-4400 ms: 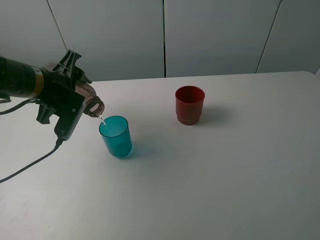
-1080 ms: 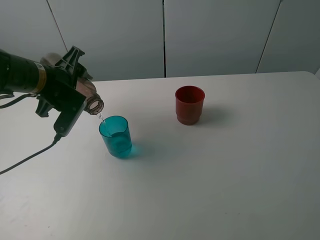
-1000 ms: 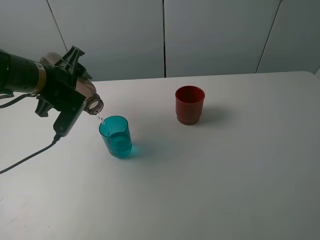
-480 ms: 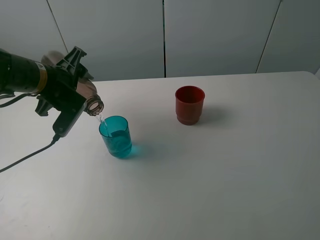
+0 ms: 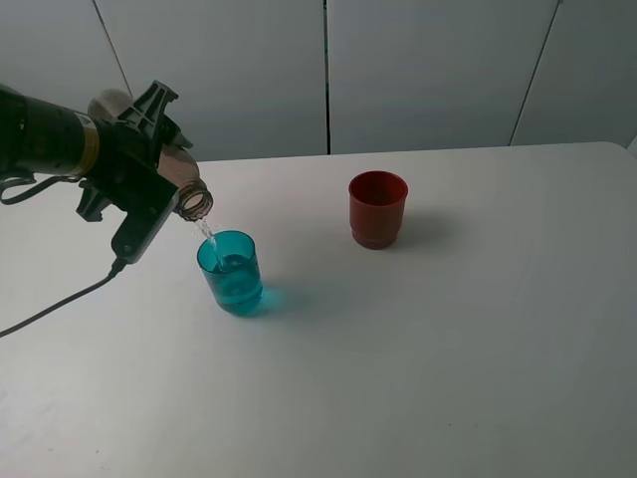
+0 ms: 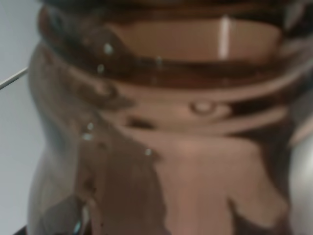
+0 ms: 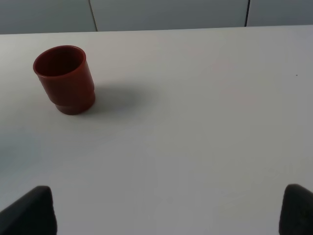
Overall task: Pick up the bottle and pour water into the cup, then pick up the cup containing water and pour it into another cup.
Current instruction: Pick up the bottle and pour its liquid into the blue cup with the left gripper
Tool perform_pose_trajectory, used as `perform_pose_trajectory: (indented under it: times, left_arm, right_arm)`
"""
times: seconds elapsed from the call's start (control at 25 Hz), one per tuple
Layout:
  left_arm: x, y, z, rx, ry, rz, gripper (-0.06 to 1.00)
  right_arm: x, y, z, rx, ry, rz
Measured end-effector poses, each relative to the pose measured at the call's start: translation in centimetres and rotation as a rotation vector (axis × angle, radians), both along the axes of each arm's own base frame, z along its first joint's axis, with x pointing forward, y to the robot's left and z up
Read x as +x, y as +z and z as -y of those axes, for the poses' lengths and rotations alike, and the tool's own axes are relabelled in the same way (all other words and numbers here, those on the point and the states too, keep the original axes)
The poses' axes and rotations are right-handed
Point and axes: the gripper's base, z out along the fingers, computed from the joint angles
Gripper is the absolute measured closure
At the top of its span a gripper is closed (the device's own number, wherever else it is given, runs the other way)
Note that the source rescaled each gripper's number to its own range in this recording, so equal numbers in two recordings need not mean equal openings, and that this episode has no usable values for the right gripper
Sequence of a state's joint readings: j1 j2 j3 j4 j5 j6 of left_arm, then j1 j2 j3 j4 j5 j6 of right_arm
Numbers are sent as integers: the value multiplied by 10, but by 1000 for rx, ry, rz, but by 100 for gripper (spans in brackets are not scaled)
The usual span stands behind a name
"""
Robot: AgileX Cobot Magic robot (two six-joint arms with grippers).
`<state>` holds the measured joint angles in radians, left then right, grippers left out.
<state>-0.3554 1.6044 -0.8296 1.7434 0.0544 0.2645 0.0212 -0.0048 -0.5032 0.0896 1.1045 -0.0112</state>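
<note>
Left end effector (image 5: 157, 181) clamps tilted bottle (image 5: 191, 198), hiding most of it; cup (image 5: 231, 271) just beneath. Right end effector (image 7: 164, 210) spread, tips cropped; open worktop (image 7: 205, 122) ahead.

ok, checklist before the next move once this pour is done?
1. Left gripper clamped on bottle: ok.
2. Stream lands inside teal cup: ok.
3. Teal cup upright, water in it: ok.
4. Fill level enough to stop: cannot tell.
5. Red cup upright, standing apart from teal cup: ok.
6. Right gripper open, nothing between its jaws: ok.
</note>
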Motion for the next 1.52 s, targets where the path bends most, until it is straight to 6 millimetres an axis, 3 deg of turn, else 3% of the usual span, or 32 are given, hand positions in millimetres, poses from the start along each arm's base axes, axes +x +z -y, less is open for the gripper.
perform_pose_trajectory:
  times: [1.52]
  left_arm:
    - [0,0,0,100,-79,30,94]
  right_arm:
    - [0,0,0,0,0,0]
